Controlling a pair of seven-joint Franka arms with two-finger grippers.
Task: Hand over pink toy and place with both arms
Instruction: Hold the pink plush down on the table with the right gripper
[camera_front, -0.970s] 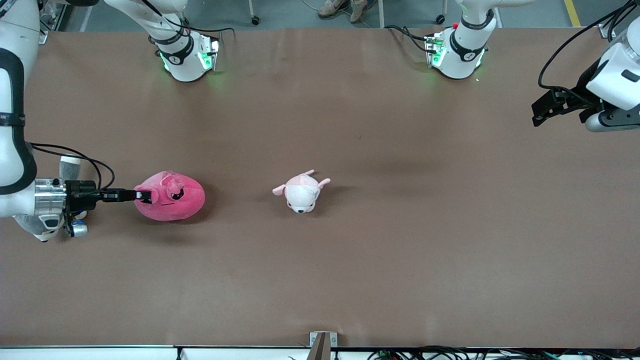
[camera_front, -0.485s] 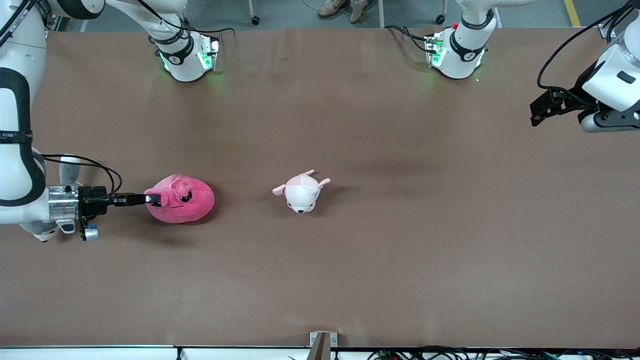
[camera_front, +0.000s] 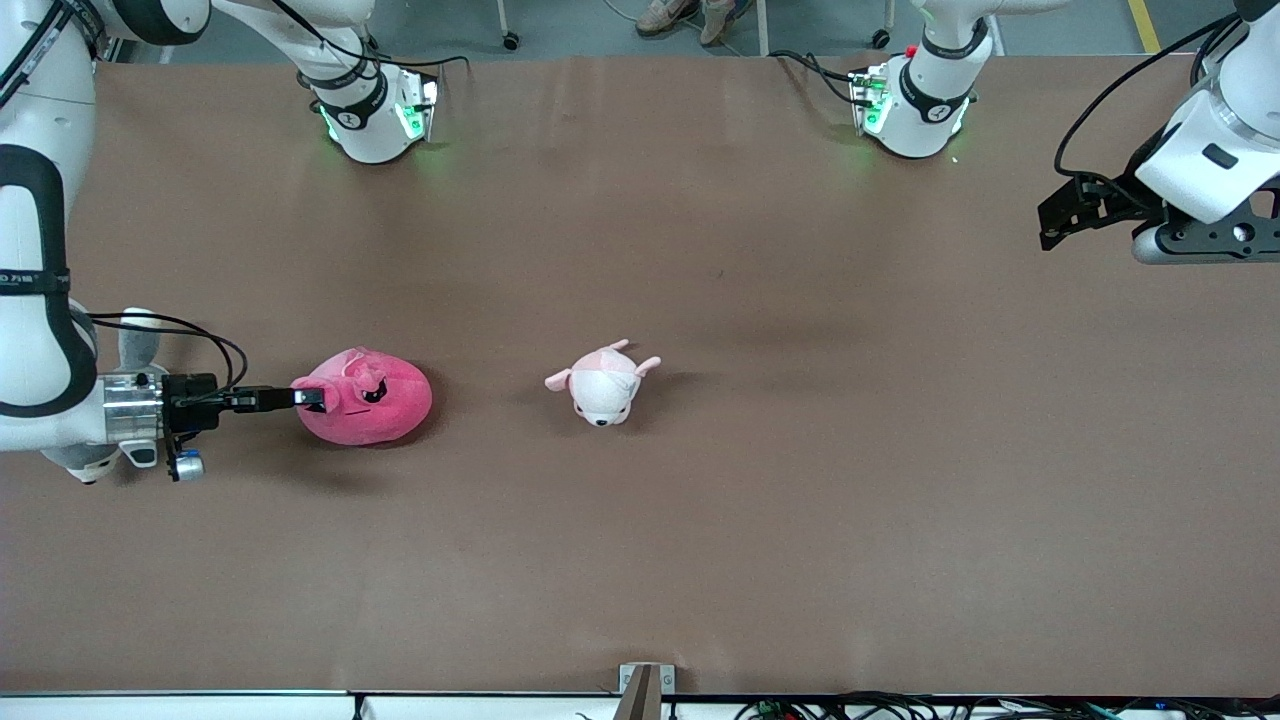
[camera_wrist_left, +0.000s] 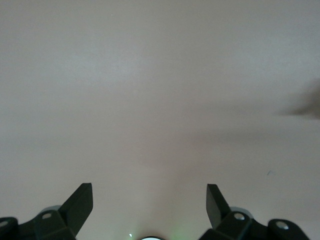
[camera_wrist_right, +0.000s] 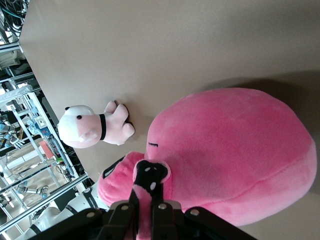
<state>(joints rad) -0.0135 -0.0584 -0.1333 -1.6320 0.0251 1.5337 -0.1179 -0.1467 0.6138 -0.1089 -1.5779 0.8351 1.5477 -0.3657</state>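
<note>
Fuzzy plush pink toy (camera_front: 365, 398); matt brown table (camera_front: 800, 500).

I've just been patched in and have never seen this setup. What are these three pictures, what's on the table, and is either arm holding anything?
Two white robot arms work at a brown table. The wide picture looks down from across the table; the other two come from cameras on each arm's wrist. The right gripper is shut on an ear-like flap of the pink toy, a round plush with angry eyes, at the right arm's end of the table. Its wrist view shows that pinch close up. A pale pink-and-white puppy plush lies near mid-table. The left gripper is open and empty, over bare table at the left arm's end.
</note>
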